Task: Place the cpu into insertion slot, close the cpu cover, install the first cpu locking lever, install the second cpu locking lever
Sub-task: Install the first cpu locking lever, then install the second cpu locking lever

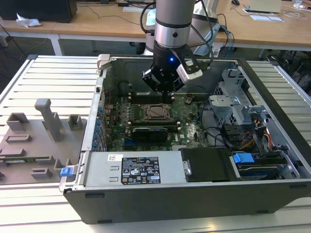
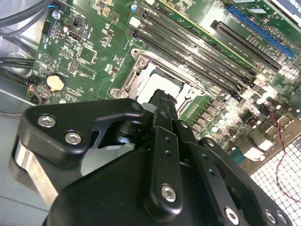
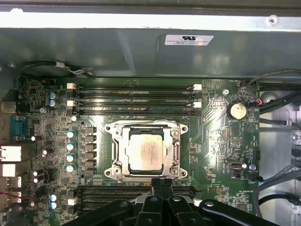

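The cpu (image 3: 145, 151) lies flat in the insertion slot (image 3: 175, 165), its pale silvery top showing in both wrist views (image 2: 162, 83). The cpu cover (image 3: 146, 128) is down, its metal frame lying around the chip's edges. My gripper (image 3: 162, 184) hovers just beside the slot's edge, its two black fingers pressed together and holding nothing. In the exterior view the gripper (image 1: 166, 92) hangs above the motherboard, a little behind the slot (image 1: 156, 112). I cannot make out how the locking levers sit.
Long black memory slots (image 3: 136, 100) run along both sides of the socket. A black expansion card (image 1: 150, 132) lies in front of it. Case walls (image 1: 104, 92), a drive cage (image 1: 233, 97) and cables (image 1: 252, 136) ring the board. A grey fixture plate (image 1: 34, 141) stands at the exterior view's left.
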Available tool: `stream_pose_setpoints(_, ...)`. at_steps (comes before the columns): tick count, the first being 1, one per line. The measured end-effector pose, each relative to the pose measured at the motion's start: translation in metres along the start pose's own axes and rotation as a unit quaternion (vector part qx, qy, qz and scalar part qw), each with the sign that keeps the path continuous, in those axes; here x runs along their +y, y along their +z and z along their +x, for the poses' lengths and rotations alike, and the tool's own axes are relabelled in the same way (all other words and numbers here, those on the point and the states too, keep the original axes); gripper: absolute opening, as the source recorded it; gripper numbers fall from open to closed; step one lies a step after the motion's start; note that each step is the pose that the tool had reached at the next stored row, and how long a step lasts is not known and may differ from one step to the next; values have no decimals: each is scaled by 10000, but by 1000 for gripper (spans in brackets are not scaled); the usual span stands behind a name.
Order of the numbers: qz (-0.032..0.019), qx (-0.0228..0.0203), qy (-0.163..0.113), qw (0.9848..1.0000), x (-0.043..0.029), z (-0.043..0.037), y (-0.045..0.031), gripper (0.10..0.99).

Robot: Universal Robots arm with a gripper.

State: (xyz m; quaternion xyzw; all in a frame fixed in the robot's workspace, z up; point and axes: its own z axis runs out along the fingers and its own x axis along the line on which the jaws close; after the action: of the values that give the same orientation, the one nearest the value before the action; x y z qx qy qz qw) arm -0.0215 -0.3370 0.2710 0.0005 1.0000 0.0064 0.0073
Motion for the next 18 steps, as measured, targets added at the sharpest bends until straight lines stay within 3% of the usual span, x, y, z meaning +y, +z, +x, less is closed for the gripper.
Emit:
stream_pose_setpoints(5,1,1,0,10000,-3,0,-4,106)
stream_pose_setpoints(12,0,0,0,10000,-139,5,0,106)
stream_pose_setpoints(18,-2,0,1,10000,-206,10,76,106)
